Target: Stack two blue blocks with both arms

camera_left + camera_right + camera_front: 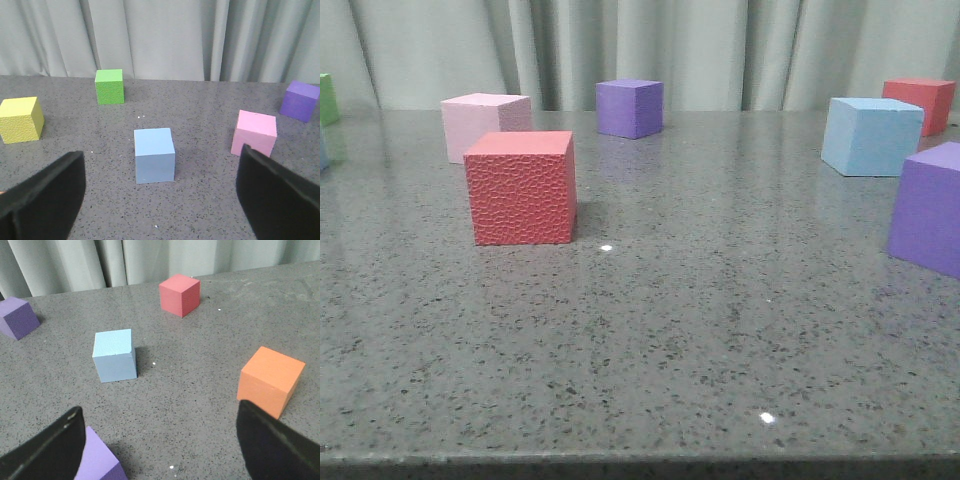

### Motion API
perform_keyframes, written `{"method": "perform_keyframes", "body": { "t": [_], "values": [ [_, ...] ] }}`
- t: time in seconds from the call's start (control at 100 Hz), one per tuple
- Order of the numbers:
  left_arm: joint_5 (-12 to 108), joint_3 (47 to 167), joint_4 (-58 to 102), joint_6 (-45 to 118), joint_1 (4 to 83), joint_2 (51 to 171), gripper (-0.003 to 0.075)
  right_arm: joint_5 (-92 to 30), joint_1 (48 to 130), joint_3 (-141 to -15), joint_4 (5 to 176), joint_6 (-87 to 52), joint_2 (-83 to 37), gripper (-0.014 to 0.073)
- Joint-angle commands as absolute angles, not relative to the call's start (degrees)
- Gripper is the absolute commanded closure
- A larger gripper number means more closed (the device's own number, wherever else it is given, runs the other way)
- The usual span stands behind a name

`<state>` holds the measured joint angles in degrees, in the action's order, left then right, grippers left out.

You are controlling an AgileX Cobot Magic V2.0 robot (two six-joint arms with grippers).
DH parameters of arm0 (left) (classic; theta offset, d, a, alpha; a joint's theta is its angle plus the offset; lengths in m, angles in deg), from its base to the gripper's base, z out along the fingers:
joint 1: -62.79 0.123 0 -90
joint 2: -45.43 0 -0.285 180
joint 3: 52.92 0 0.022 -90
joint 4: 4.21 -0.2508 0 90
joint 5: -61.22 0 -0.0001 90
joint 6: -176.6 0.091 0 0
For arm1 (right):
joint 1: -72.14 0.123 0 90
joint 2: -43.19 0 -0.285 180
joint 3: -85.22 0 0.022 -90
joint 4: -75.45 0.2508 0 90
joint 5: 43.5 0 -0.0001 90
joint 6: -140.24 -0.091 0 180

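**Two blue blocks apart on the table, both claws released**

Two pale blue blocks, neither stacked, each resting flat on the grey speckled table [650, 330].

Front view, left to right: sliver of green cube [327, 98] at the left edge; pale pink cube [485, 125] far left-centre; textured red cube [521, 188] just in front of it, nearer the camera; purple cube [630, 107] at centre back near the curtain [720, 50]; blue block [871, 135] at right; smooth red cube [920, 104] behind it; second purple cube [930, 205] nearer, cut by the right edge.

Left wrist view: left claw [160, 195] released, dark fingers [47, 197] spread wide, empty. The other blue block [154, 155] sits on the table ahead of the gap, touching neither finger. Around it: yellow cube [20, 119], green cube, pink cube, purple cube.

Right wrist view: right claw [160, 445] released, fingers [275, 442] wide, empty. Blue block [114, 355] lies ahead, well clear of both fingers. A purple cube sits beside one finger, partly hidden; an orange cube [270, 381] close to the other; contact cannot be judged.
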<state>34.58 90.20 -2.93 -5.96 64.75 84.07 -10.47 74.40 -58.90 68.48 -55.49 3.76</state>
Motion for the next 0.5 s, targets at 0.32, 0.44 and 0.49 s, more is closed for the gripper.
{"method": "perform_keyframes", "body": {
  "t": [0.32, 0.44, 0.49],
  "values": [
    [37.42, 95.21, -4.21, -6.13, 64.93, 89.3, 0.0121, -1.14, 74.75, -77.39, 71.13, -53.37, -14.9, -0.002],
    [36.42, 96.37, -4.21, -6.13, 64.93, 91.84, 0.0121, 4.31, 76.11, -84.64, 72.67, -52.86, -22.04, -0.002],
    [36.42, 96.47, -4.21, -6.13, 64.93, 92.48, 0.0121, 6.44, 76.79, -87.77, 73.08, -52.86, -25.18, -0.002]
  ]
}}
